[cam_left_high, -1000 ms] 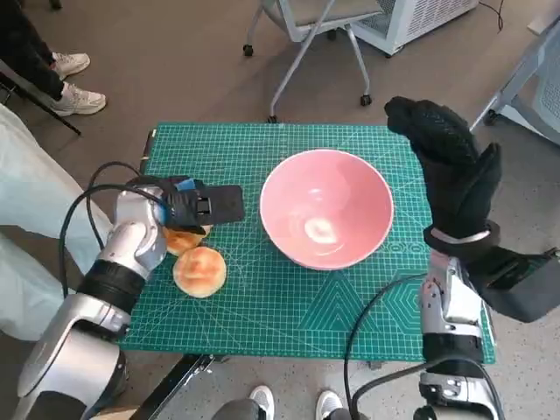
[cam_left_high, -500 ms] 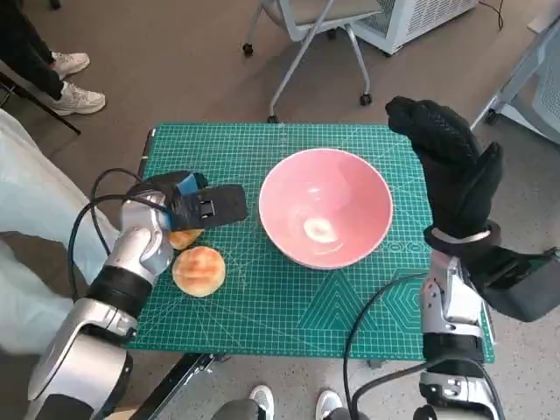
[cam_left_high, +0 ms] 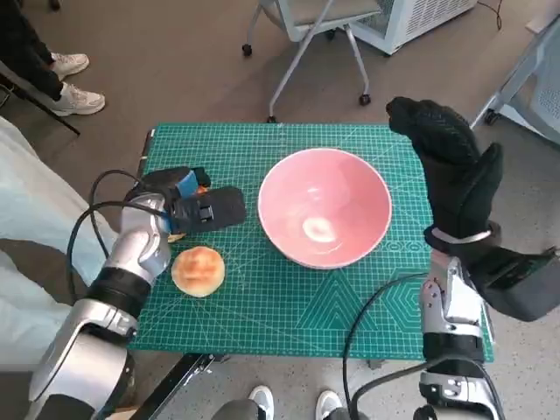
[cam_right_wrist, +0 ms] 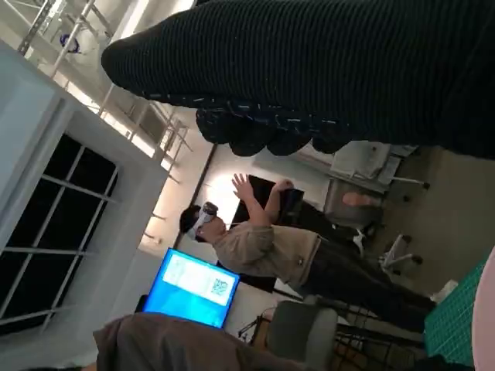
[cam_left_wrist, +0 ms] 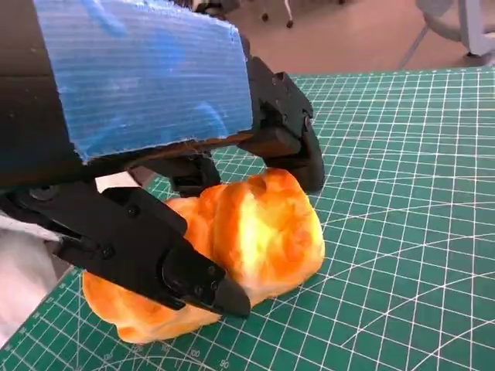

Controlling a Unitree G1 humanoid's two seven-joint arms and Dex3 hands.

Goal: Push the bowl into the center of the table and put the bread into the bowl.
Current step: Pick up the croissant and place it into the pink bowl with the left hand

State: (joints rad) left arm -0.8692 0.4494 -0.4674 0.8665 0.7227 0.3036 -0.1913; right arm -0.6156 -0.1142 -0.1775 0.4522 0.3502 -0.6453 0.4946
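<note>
The pink bowl [cam_left_high: 337,188] stands empty near the middle of the green mat [cam_left_high: 289,302]. A round bread roll [cam_left_high: 199,269] lies loose on the mat to the bowl's left. My left hand [cam_left_high: 199,208] sits just behind that roll and grips a second, orange-yellow piece of bread [cam_left_wrist: 255,232]. In the left wrist view its black fingers [cam_left_wrist: 155,255] close on both sides of that bread, which still touches the mat. From the head view that bread is almost hidden under the hand. My right hand [cam_left_high: 451,166] is raised upright at the bowl's right side, holding nothing.
A wheeled chair base [cam_left_high: 306,44] stands beyond the table's far edge. A person's shoes [cam_left_high: 74,83] and a pale trouser leg [cam_left_high: 35,201] are on the left. Cables loop off both forearms. A person [cam_right_wrist: 263,247] stands in the room in the right wrist view.
My left forearm has swung slightly inward and the hand has closed on the second bread, hiding more of it. The bowl, the loose roll and the right hand have not moved.
</note>
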